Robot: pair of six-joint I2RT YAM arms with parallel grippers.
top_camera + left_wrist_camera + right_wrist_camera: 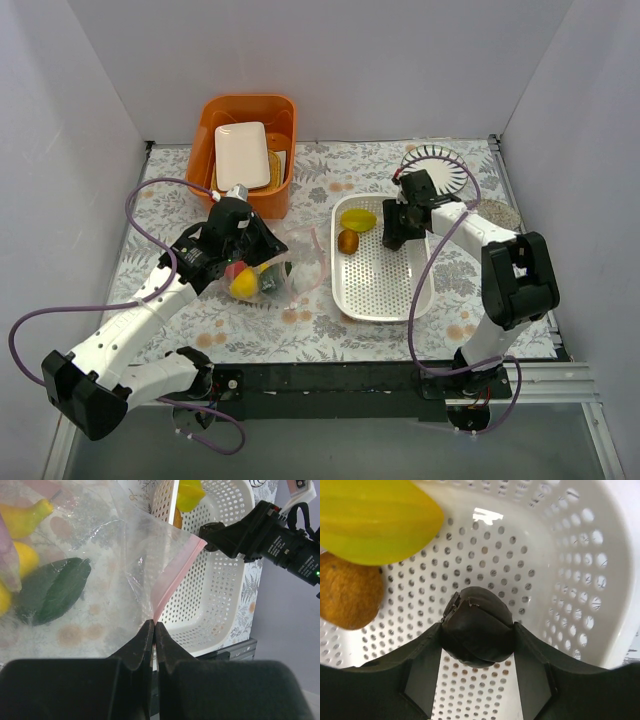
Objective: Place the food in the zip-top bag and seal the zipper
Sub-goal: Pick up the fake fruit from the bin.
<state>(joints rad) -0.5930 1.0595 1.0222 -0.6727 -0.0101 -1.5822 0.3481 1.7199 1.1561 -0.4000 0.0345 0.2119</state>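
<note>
Black fingers of the left gripper (154,626) fill the foreground of the left wrist view, pressed together on the thin pale-pink zipper strip (175,575) at the edge of the clear, crinkly zip-top bag (125,545). Through the plastic, left of the pinch, lie a yellow banana-shaped toy (25,516), a round yellow piece (25,557) and a flat dark-green leaf-like piece (52,590). The frame edge cuts off more yellow, and creases blur the outlines. From above, a red piece (236,269) also shows in the bag, which lies on the floral tablecloth (300,330) just left of the white perforated plastic basket (385,290). In the basket sit a yellow-green toy fruit (357,219) and a brown oval one (348,241). Just beside them, the right gripper (477,630) has its fingers clamped on a dark rounded piece (477,642), too dark to name. Pale print on the right arm's black casing (285,550) is too small to read.
</note>
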